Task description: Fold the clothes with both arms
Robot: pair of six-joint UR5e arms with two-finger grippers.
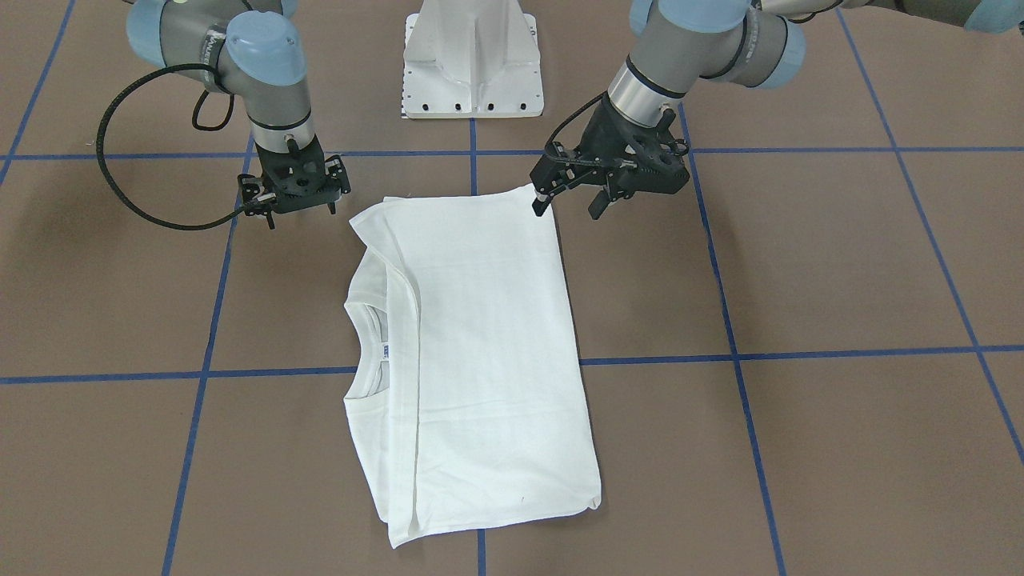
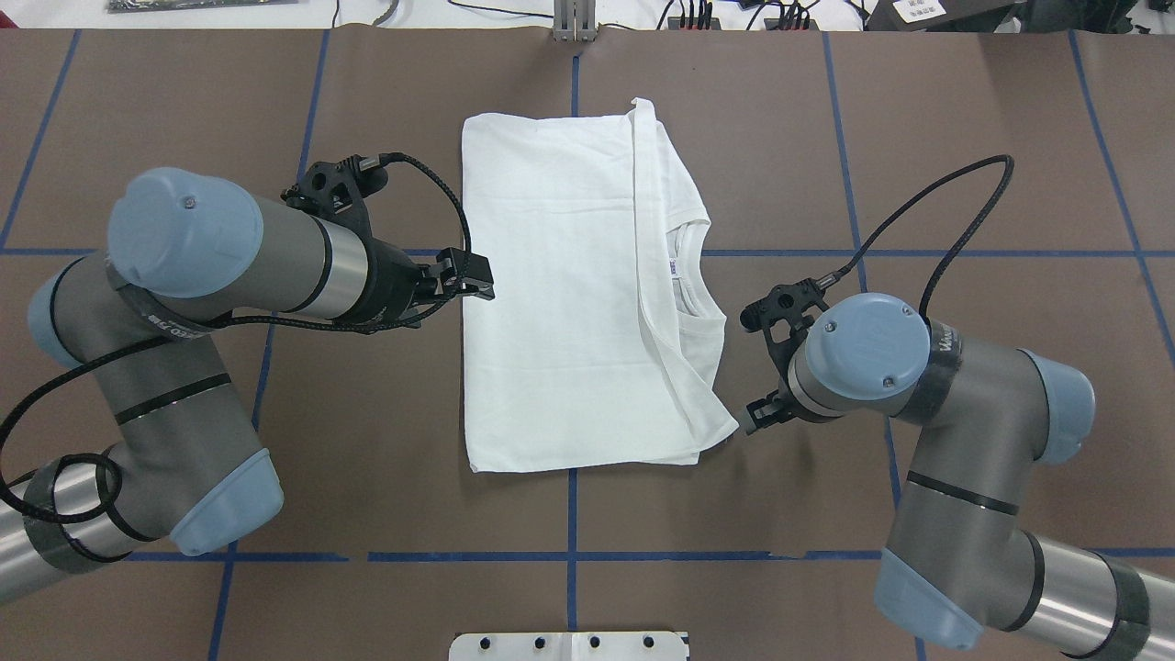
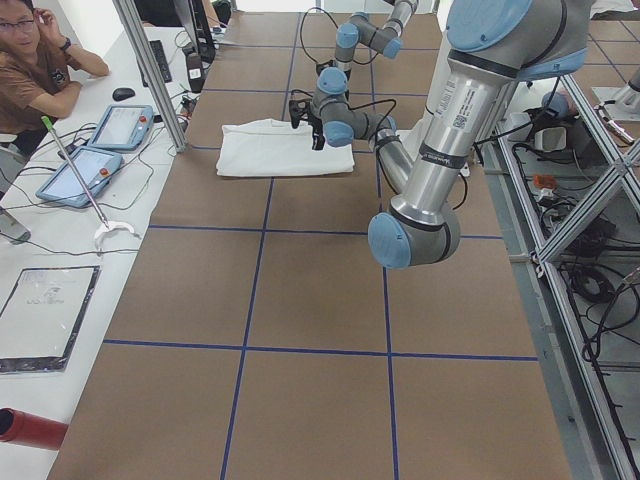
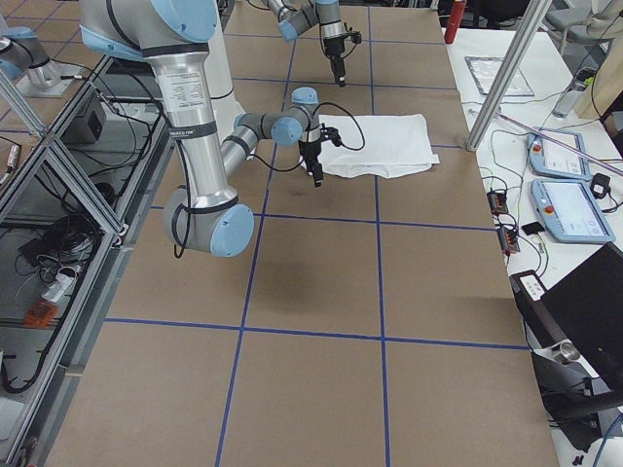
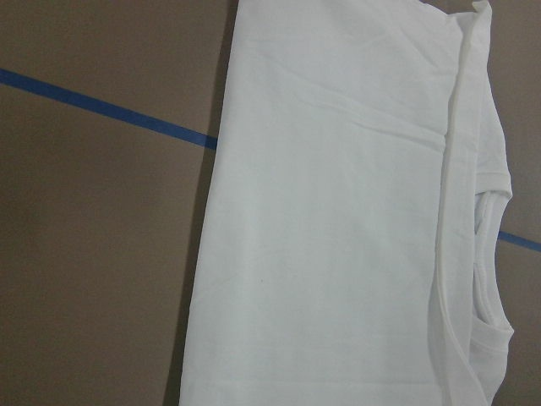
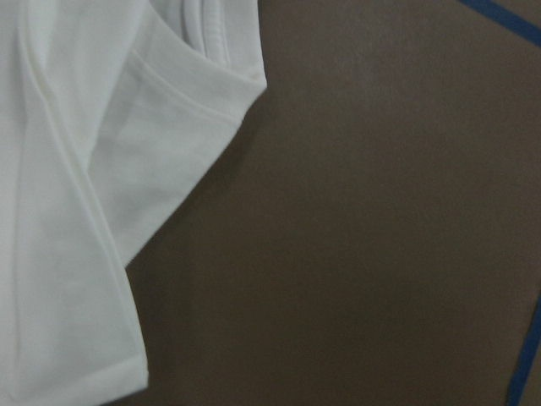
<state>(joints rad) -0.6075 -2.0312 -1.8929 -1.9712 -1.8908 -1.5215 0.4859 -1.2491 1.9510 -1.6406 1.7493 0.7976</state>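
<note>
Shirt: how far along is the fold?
Done: the shirt lies flat in a long rectangle, one side folded over, collar showing. In hand: nothing gripped; left gripper open above the middle of its long edge, right gripper open beside the cloth. Left: probably a crosswise fold.

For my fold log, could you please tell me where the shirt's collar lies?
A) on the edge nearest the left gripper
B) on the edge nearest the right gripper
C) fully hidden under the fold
B: in the overhead view the ribbed collar shows on the white shirt's edge beside the right gripper, away from the left gripper.
</note>
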